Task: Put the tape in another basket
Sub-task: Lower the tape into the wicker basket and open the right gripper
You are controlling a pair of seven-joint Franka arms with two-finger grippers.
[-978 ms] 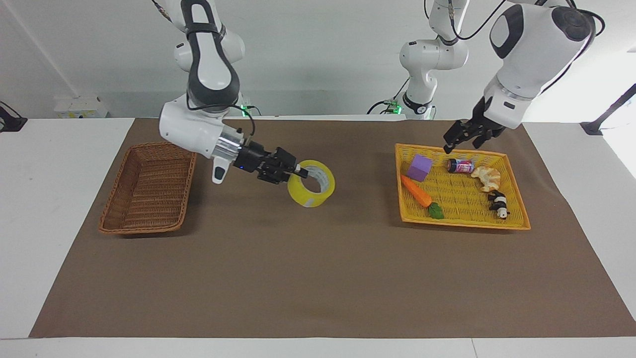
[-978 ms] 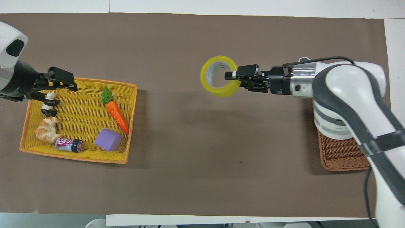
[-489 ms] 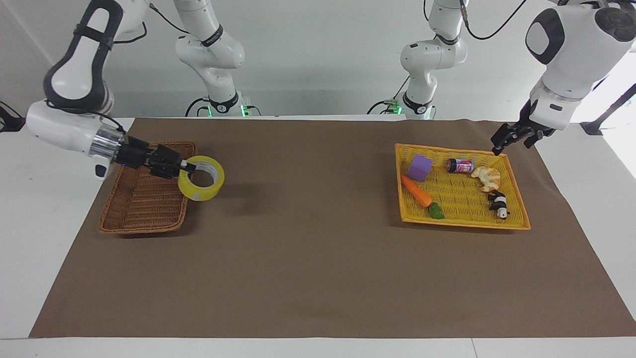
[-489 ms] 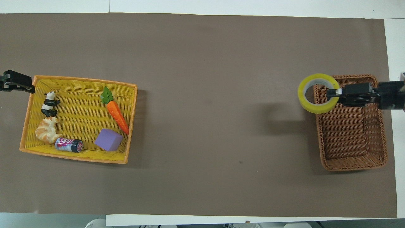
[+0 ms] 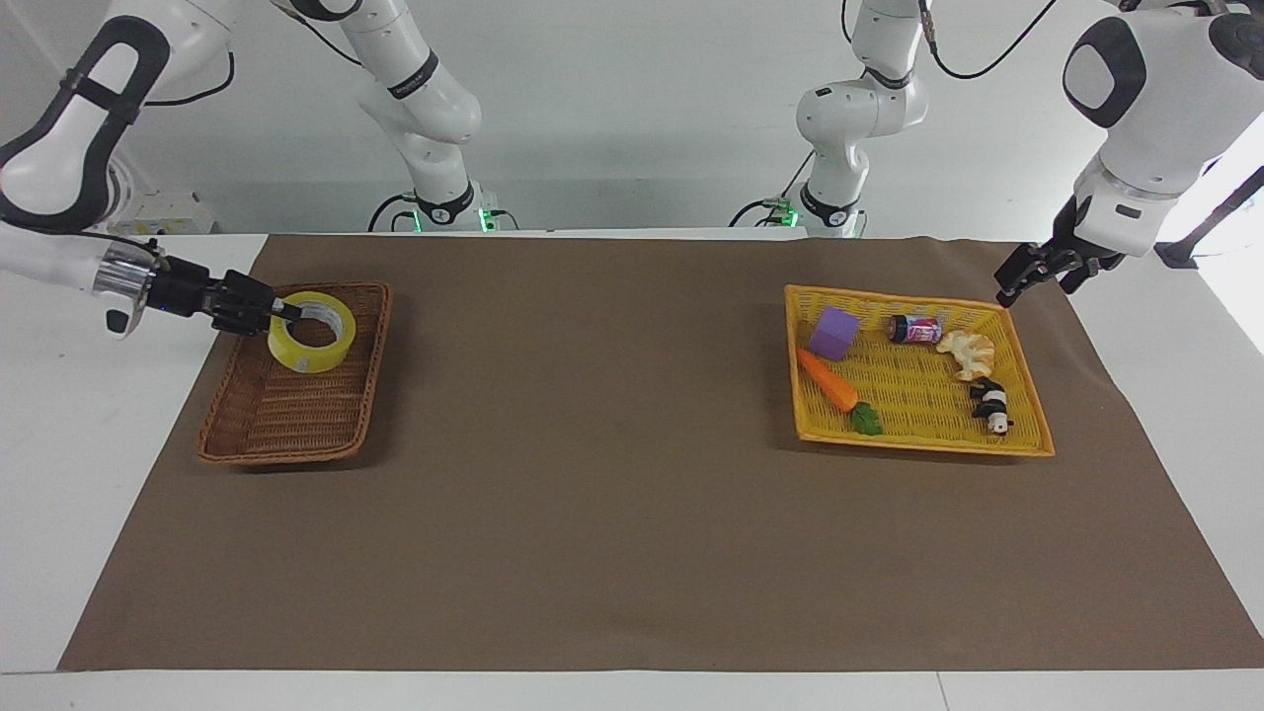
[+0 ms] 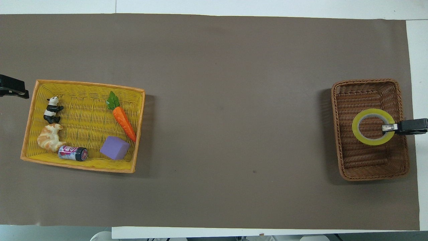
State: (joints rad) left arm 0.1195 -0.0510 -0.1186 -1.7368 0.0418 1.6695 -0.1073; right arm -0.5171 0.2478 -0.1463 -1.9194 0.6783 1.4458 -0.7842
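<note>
The yellow tape roll (image 5: 308, 361) hangs tilted above the dark brown wicker basket (image 5: 296, 420), over the half nearer the robots. My right gripper (image 5: 286, 312) is shut on the roll's wall, reaching in over the basket's side at the right arm's end of the table. From overhead the tape (image 6: 356, 130) is over the basket's floor (image 6: 364, 157), with the right gripper (image 6: 388, 127) on its edge. The roll does not touch the floor. My left gripper (image 5: 1032, 276) is open and empty, raised over the outer corner of the yellow basket (image 5: 918, 395).
The yellow flat basket (image 6: 83, 117) holds a purple cube (image 6: 114, 148), a carrot (image 6: 123, 117), a small can (image 6: 73, 153), a croissant (image 6: 49, 140) and a panda figure (image 6: 51, 109). A brown mat (image 5: 612, 474) covers the table between the baskets.
My right gripper has carried the tape from the middle of the mat to over the brown basket and lowered it. My left gripper has drawn back off the yellow basket to its outer corner.
</note>
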